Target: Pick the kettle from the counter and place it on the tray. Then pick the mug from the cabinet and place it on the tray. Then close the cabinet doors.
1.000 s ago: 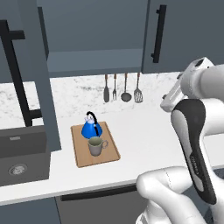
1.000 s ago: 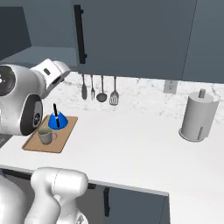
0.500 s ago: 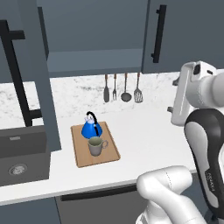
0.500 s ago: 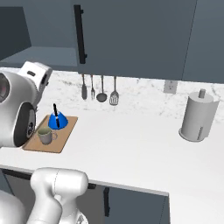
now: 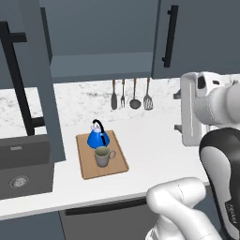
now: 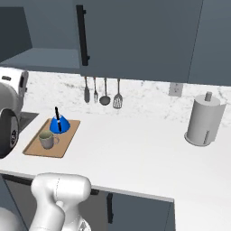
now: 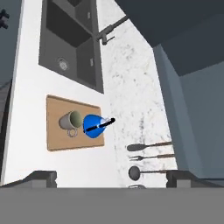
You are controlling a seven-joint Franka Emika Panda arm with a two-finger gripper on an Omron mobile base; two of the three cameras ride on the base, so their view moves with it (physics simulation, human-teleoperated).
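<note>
The blue kettle [image 5: 98, 137] and the grey-beige mug [image 5: 103, 156] both stand on the wooden tray [image 5: 117, 165] on the white counter [image 5: 150, 145]. The mug is in front of the kettle. My gripper [image 5: 178, 111] hangs open and empty above the counter, well to the right of the tray. In the hand view my gripper [image 7: 113, 178] looks down from afar on the kettle [image 7: 94, 126], the mug [image 7: 72, 121] and the tray [image 7: 57, 141]. The cabinet [image 5: 101, 33] has its left door [image 5: 30, 93] swung open and its right door [image 5: 199, 37] shut.
Utensils [image 5: 130, 93] hang on the backsplash behind the tray. A dark sink [image 5: 21, 168] lies left of the tray, below the open door. A grey paper-towel holder [image 6: 205, 119] stands far right on the counter, with an outlet [image 6: 175, 89] on the wall beside it.
The hand has come down and turned, moving away from the cabinet towards the robot's side. Its jaws stay wide apart. Kettle, mug and tray have not moved.
</note>
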